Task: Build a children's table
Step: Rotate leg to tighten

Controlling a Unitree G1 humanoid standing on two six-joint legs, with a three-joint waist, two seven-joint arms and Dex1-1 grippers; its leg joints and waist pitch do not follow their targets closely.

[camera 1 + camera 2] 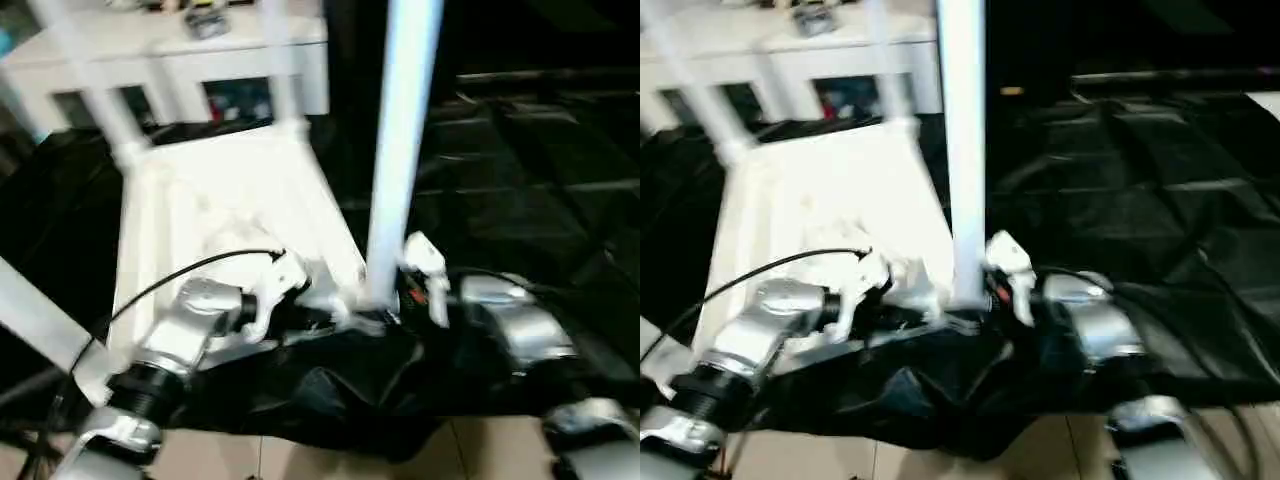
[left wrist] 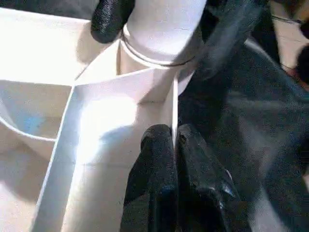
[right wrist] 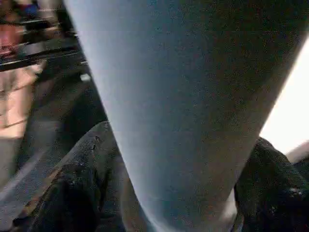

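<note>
The top lay underside-up on the black tabletop, a leg upright in its 5 o'clock corner. Left tool pinched the top's rib; right tool straddled the leg, fingers apart. Best screw the leg in, grip by grip, top steadied.

Upright leg and upturned top ahead; open black cloth rightward.
</note>
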